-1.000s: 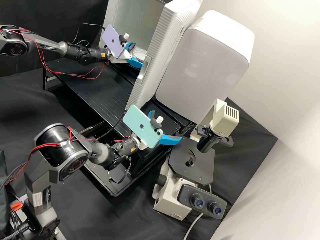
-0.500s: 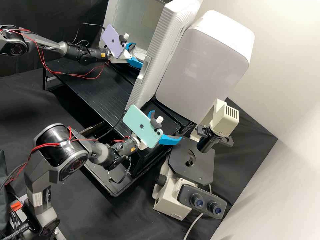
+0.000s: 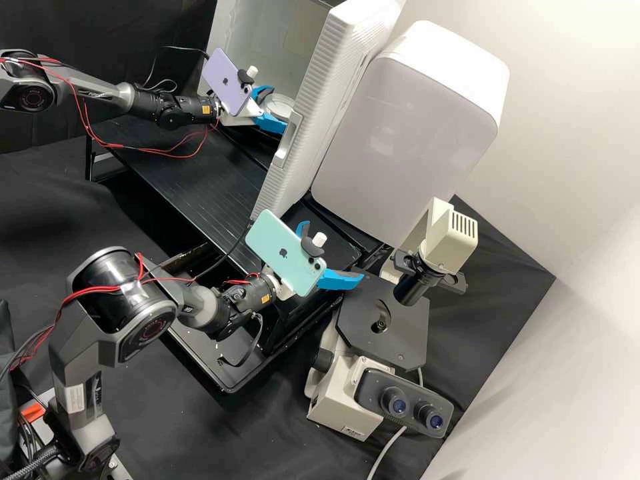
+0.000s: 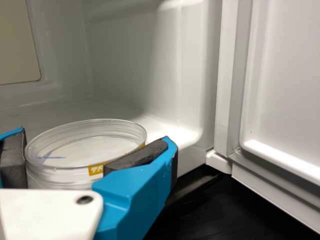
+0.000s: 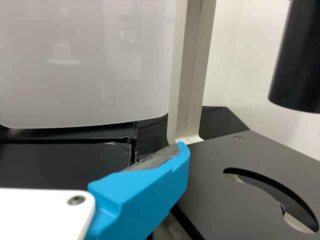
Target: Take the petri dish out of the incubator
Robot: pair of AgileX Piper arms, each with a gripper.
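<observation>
High view: the left gripper (image 3: 272,117) is at the mouth of the open incubator (image 3: 260,33), closed on the dish (image 3: 283,105). The dish is just inside the threshold, beside the swung-out door (image 3: 333,93). The low, level approach probably lets the dish come straight out without tipping. The right gripper (image 3: 343,279) hangs well apart, just over the microscope stage (image 3: 383,320), likely parked out of the way or waiting to receive. Left wrist view: the grey pads (image 4: 135,156) press on opposite sides of the clear wall, and the dish is upright over the white floor (image 4: 65,112); whether it is resting or lifted I cannot tell. Right wrist view: the blue finger (image 5: 150,187) has a bare pad and sits far to one side, so I judge this gripper open and empty.
</observation>
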